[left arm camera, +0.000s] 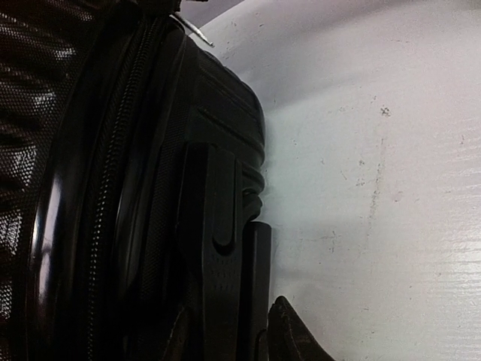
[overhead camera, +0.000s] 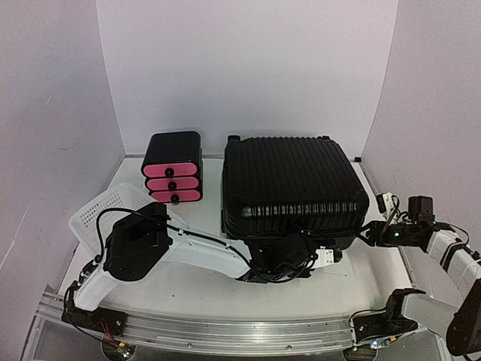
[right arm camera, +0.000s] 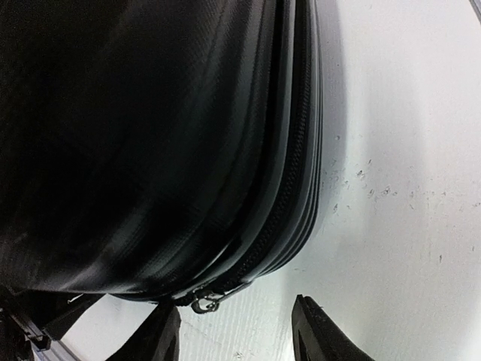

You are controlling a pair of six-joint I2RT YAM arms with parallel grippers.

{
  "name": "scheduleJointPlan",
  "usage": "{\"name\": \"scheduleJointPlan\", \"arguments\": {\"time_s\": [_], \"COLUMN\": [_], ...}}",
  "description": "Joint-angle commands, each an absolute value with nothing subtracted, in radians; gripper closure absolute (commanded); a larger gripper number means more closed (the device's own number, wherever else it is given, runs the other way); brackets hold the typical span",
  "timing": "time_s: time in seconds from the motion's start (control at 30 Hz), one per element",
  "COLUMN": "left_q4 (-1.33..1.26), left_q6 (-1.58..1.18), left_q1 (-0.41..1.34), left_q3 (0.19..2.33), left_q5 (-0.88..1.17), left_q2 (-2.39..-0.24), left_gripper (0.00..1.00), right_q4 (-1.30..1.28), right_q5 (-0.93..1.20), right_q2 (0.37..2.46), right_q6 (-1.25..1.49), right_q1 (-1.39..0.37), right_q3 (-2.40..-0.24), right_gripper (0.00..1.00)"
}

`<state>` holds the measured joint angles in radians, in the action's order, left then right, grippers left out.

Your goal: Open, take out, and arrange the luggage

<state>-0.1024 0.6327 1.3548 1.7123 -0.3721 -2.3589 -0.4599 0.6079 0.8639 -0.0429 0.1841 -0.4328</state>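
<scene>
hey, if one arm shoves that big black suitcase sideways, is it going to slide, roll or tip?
It would probably slide rather than roll: the suitcase lies flat on its broad side on the table, not standing on wheels. Tipping looks unlikely, since it sits low and wide. The ribbed hard shell should stay stiff, though its sheen suggests that fingers could slip on it.

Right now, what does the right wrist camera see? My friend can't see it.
A big black suitcase fills the left side, its zipper curving down to a small silver zipper pull. The right claw sits open right by that pull, over the white table.
</scene>
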Motion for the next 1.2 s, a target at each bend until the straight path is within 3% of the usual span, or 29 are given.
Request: {"name": "scheduleJointPlan", "arguments": {"time_s": [0.0, 0.17, 0.5, 0.83, 1.03, 1.17], "left_q4": [-0.061, -0.061, -0.060, -0.063, -0.063, -0.063], "left_q6": [0.599, 0.592, 0.543, 0.498, 0.488, 0.483], "left_q1": [1.315, 1.312, 1.261, 1.245, 1.206, 1.187], "left_q3": [1.662, 1.652, 1.538, 1.410, 1.429, 1.429], "left_q5": [-0.470, -0.472, -0.455, -0.407, -0.387, -0.379], "left_q2": [-2.313, -2.313, -2.253, -2.149, -2.147, -2.139], "left_gripper": [0.69, 0.76, 0.92, 0.94, 0.94, 0.95], "right_q4": [-0.357, -0.307, -0.008, 0.011, -0.197, -0.202], "right_q5": [0.636, 0.672, 0.996, 1.121, 1.001, 1.022], "right_q2": [0.863, 0.835, 0.946, 1.072, 0.969, 1.024], "right_q6": [-0.049, -0.099, -0.008, 0.028, 0.028, 0.041], "right_q1": [0.195, 0.241, 0.273, 0.197, 0.136, 0.131], "right_q3": [-0.471, -0.438, -0.359, -0.387, -0.400, -0.422], "right_gripper": [0.39, 0.32, 0.37, 0.44, 0.36, 0.35]}}
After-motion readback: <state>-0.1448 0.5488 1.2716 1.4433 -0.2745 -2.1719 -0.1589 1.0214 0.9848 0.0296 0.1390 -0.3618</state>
